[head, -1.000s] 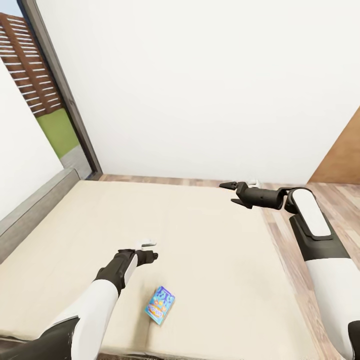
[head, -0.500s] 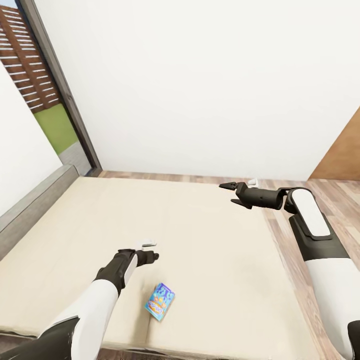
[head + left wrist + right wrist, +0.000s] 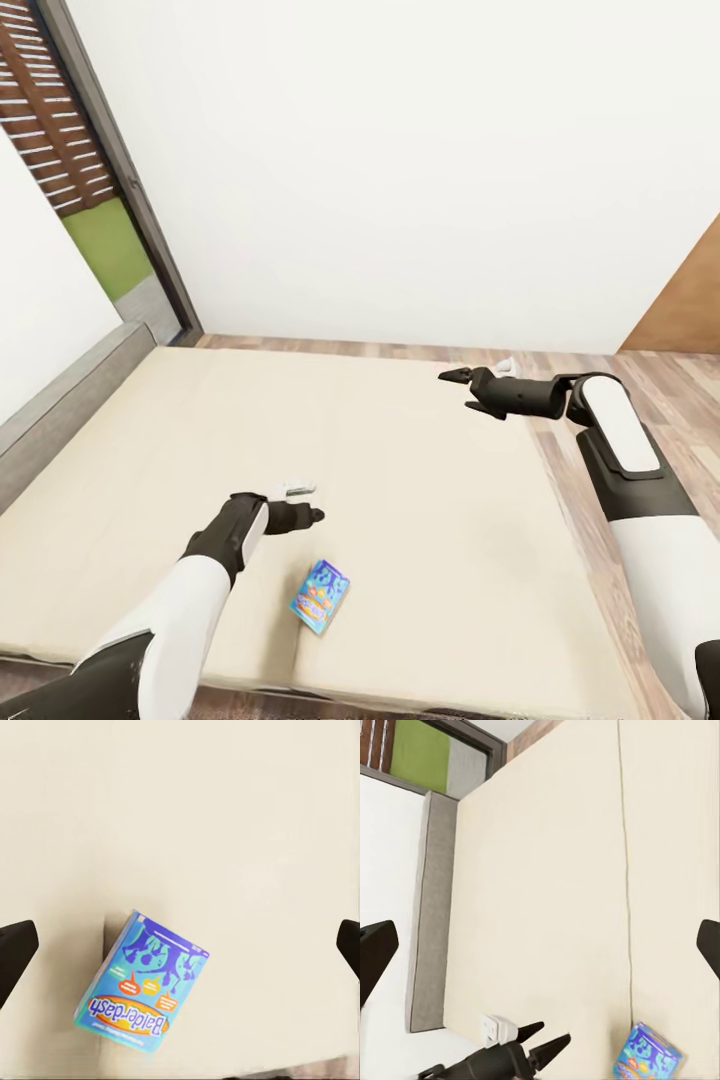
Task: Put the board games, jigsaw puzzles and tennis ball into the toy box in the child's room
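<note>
One of the board games, a small blue box (image 3: pixel 320 597), lies flat on the beige bed (image 3: pixel 400 460) near its front edge. My left gripper (image 3: pixel 308 515) hovers open just beyond and a little left of it. In the left wrist view the blue box (image 3: pixel 142 986) reads "Balderdash" and sits on the mattress below the open left gripper (image 3: pixel 180 945), whose dark fingertips (image 3: pixel 15 952) stand far apart. My right gripper (image 3: pixel 458 385) hangs open and empty over the bed's far right side. The right wrist view looks across the bed (image 3: pixel 547 870) to the blue box (image 3: pixel 651 1057) and the left gripper (image 3: pixel 544 1044).
A dark grey headboard (image 3: pixel 60 420) runs along the bed's left side. Behind it stand a white wall and a dark-framed glass door (image 3: pixel 110 170) onto grass and a fence. Wood floor (image 3: pixel 590 440) runs along the bed's right side, with a brown door (image 3: pixel 690 300) beyond.
The whole view has shifted slightly, so the camera has moved. The left gripper has edged a little back over the bed. The blue box lies as before.
</note>
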Tool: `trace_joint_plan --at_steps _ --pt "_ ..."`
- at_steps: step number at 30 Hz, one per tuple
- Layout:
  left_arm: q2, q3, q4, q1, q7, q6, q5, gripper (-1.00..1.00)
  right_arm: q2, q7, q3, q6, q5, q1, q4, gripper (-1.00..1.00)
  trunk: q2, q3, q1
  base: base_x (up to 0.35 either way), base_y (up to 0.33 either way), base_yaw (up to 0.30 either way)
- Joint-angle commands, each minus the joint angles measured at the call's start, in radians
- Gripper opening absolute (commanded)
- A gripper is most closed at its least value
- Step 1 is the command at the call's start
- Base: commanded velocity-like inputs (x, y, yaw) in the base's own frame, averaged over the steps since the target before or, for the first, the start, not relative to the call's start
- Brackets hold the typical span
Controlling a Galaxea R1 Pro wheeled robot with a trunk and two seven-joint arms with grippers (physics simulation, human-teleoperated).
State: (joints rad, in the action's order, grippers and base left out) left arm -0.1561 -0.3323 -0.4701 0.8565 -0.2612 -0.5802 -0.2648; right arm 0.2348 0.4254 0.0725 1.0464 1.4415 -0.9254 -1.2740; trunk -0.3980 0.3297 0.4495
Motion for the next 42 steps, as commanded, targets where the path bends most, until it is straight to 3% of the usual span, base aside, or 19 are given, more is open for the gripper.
trace_joint_plan --at_steps 1,9,14,25,30,42 --pt "0.0 -0.008 -0.003 0.005 -0.011 -0.015 -0.011 1.0 0.001 0.019 0.004 0.0 0.011 -0.004 -0.006 1.0 -0.002 0.004 0.001 0.0 0.0 0.0" --pt "0.012 -0.008 0.001 0.116 -0.022 -0.095 -0.011 1.0 -0.007 0.092 0.049 -0.002 0.018 -0.046 -0.055 1.0 -0.002 0.017 0.001 0.0 0.0 0.0" --pt "0.018 -0.008 0.003 0.155 -0.022 -0.115 -0.012 1.0 -0.039 0.163 0.078 -0.003 0.02 -0.099 -0.062 1.0 -0.002 0.025 0.001 0.0 0.0 0.0" --pt "0.018 -0.009 0.003 0.168 -0.02 -0.124 -0.013 1.0 -0.087 0.302 0.091 0.001 0.025 -0.193 -0.062 1.0 -0.002 0.043 0.001 0.0 0.0 0.0" --pt "0.018 -0.009 0.001 0.169 -0.02 -0.125 -0.012 1.0 -0.094 0.324 0.1 0.0 0.039 -0.227 -0.057 1.0 -0.002 0.051 0.001 0.0 0.0 0.0" --pt "0.017 -0.008 -0.001 0.17 -0.02 -0.123 -0.013 1.0 -0.097 0.342 0.113 -0.002 0.046 -0.239 -0.041 1.0 -0.002 0.071 0.001 0.0 0.0 0.0"
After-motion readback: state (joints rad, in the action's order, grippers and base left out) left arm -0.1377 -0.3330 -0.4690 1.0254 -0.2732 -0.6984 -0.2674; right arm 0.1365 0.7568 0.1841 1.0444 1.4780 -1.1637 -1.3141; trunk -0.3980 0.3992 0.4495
